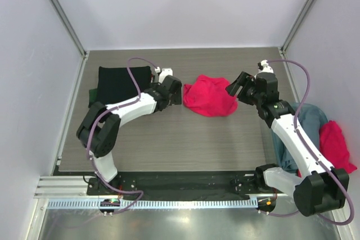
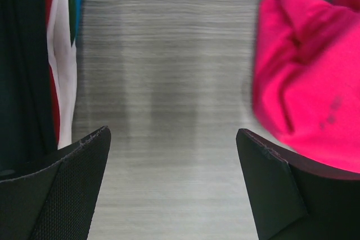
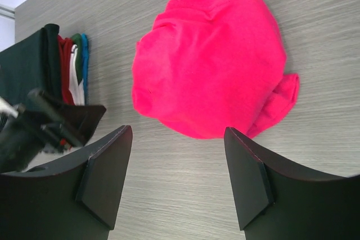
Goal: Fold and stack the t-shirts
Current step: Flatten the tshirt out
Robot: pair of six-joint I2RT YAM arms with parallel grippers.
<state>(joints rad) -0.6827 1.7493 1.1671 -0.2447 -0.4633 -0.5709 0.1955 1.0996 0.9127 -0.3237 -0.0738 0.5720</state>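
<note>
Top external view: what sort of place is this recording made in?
Probably a lab robot cell, not a home. Plain white panels on metal posts wall in a grey wood-grain table, two arms are mounted at its near edge, and a pinkish-red t-shirt lies near a folded stack.

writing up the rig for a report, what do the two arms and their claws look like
Both the left arm and right arm have white links with bulky black joints, and a pale purple cable loops along each. The left claw and right claw have broad, black, wedge-shaped fingers.
</note>
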